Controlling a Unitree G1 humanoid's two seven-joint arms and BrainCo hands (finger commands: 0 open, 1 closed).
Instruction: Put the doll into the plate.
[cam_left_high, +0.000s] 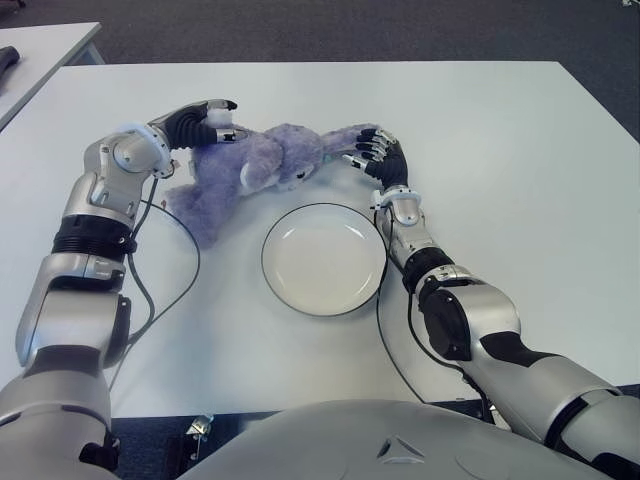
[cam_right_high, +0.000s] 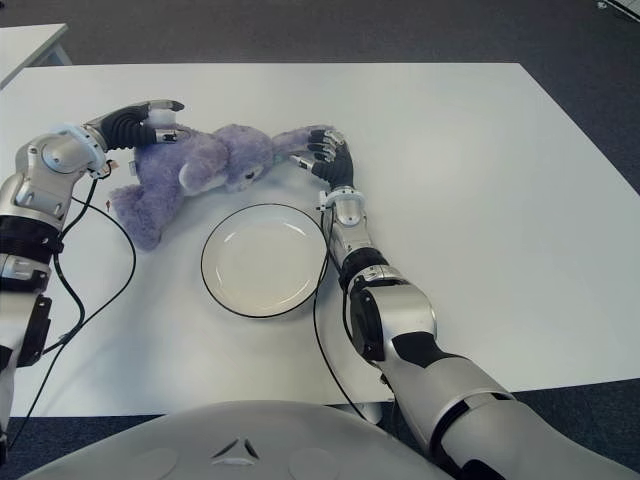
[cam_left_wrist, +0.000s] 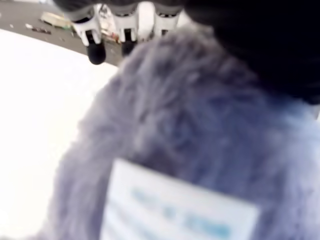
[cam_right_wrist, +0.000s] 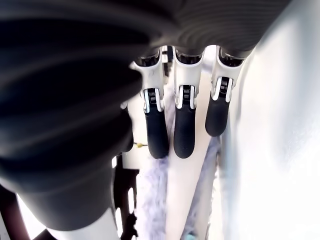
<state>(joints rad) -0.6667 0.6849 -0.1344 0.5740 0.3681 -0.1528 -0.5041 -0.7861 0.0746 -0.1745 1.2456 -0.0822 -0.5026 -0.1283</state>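
A purple plush doll (cam_left_high: 250, 165) lies on the white table (cam_left_high: 500, 150), just behind a round white plate (cam_left_high: 325, 260) with a dark rim. My left hand (cam_left_high: 210, 120) sits over the doll's left end; in the left wrist view the fur (cam_left_wrist: 190, 125) and a white label (cam_left_wrist: 175, 210) fill the space under the palm, and the fingertips (cam_left_wrist: 96, 52) reach straight past it. My right hand (cam_left_high: 368, 150) is at the doll's right limb, with its fingers (cam_right_wrist: 184, 135) only slightly bent over the fur (cam_right_wrist: 150, 200). Neither hand is closed around the doll.
A black cable (cam_left_high: 185, 270) loops on the table from my left arm, left of the plate. Another cable runs along the right forearm beside the plate's right rim. A second table (cam_left_high: 40, 50) stands at the far left. Dark floor lies beyond the far edge.
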